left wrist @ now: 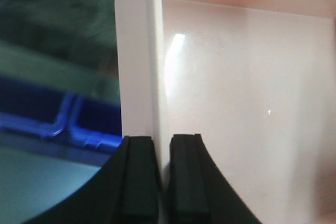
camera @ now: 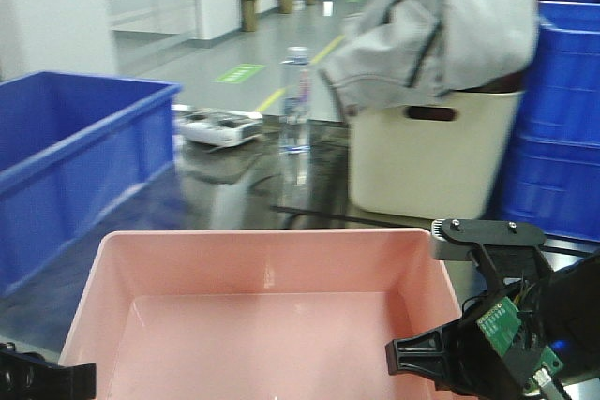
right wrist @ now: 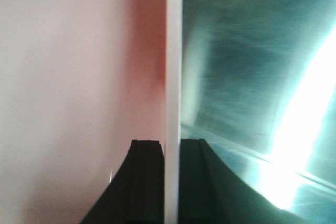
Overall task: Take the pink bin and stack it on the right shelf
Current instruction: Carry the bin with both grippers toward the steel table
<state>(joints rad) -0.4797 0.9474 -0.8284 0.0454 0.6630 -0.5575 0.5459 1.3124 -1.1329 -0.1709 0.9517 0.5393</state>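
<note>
The pink bin (camera: pixel 262 325) fills the lower middle of the front view, empty, held up in the air. My left gripper (left wrist: pixel 163 182) is shut on the bin's left wall (left wrist: pixel 152 66), one finger each side of the rim. My right gripper (right wrist: pixel 172 182) is shut on the bin's right wall (right wrist: pixel 173 51) the same way. In the front view the right gripper (camera: pixel 441 362) shows at the bin's right rim and the left gripper (camera: pixel 47 377) only at the bottom left corner.
A deep blue crate (camera: pixel 66 156) stands at the left. A tall cream bin (camera: pixel 431 156) with grey cloth (camera: pixel 441 16) heaped on it stands behind right, with stacked blue crates (camera: pixel 562 110) beside it. A clear bottle (camera: pixel 296 100) and a white device (camera: pixel 220 128) sit further back.
</note>
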